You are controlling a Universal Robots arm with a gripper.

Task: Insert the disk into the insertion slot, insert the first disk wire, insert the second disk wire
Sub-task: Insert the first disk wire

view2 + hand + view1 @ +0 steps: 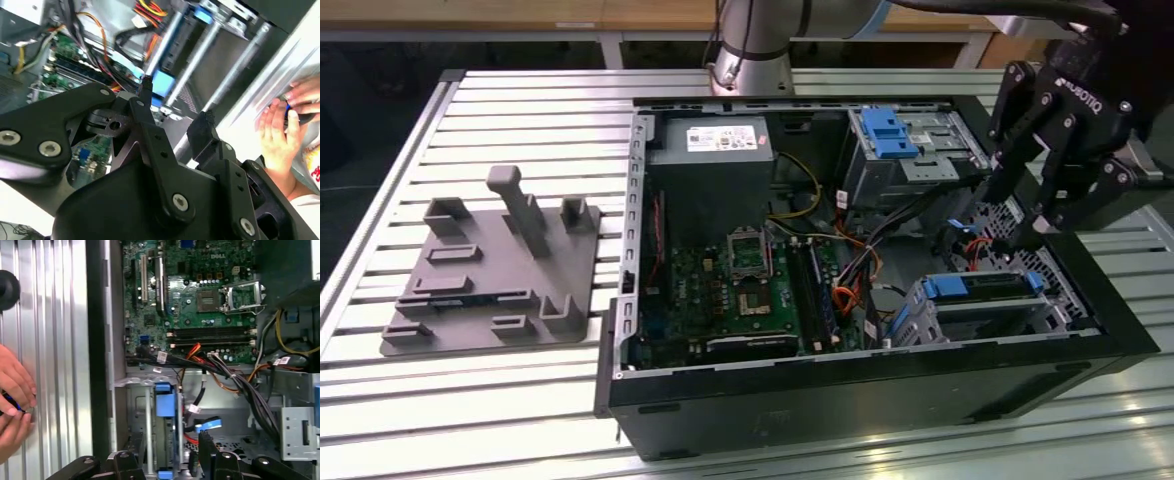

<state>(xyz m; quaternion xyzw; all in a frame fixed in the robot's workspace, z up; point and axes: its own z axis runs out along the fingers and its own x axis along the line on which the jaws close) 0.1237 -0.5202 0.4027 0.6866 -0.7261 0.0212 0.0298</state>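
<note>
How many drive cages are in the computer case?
2. Larger cage, blue-latched, at the exterior view's top right; smaller cage at its lower right. Others may be hidden.

Exterior view overlooks the computer case; both wrist views peer inside.

Slatted metal table carries open computer case, grey moulded fixture beside it.

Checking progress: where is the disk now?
At the exterior view's right, the disk sits in the insertion slot inside the case, just below the gripper.
</note>
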